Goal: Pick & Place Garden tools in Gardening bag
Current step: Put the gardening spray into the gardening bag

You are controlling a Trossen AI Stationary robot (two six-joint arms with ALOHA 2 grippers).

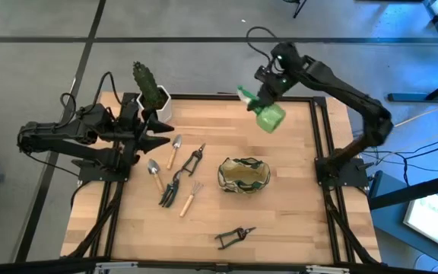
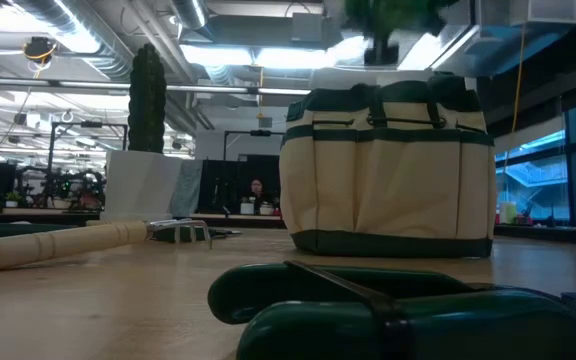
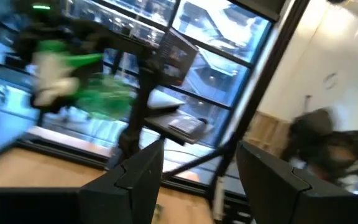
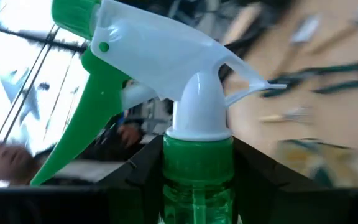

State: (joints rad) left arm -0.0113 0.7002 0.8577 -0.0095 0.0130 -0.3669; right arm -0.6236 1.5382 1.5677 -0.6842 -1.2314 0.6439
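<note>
The wooden table (image 1: 295, 221) fills the middle of the high view, and up over its far right part the right arm (image 1: 341, 87) is reaching in with the right gripper (image 1: 268, 95) pinching the green spray bottle (image 1: 267, 114) at the neck, fingers clamped on either side just below the white trigger head (image 4: 166, 62), bottle lifted clear of the boards and tilted. Over on the left edge the left arm (image 1: 67, 137) is held up, its left gripper (image 1: 158, 131) pointing right beside the cactus pot, fingers (image 3: 138, 171) spread apart with nothing between them. The gardening bag (image 1: 243, 174) sits right of centre on the table, mouth up, olive and tan, nearer than the raised bottle and apart from it. The cactus (image 1: 144, 81) stands in its white pot (image 1: 160, 103) at the far left corner. Left of the bag lies a cluster of 5 tools: a trowel (image 1: 175, 148), black shears (image 1: 193, 158), a second silver scoop (image 1: 155, 172), a second pair of black shears and a wooden-handled claw rake, all flat on the boards. 1 more pair of pruning shears (image 1: 234, 237) lies alone near the front edge, below the bag.
</note>
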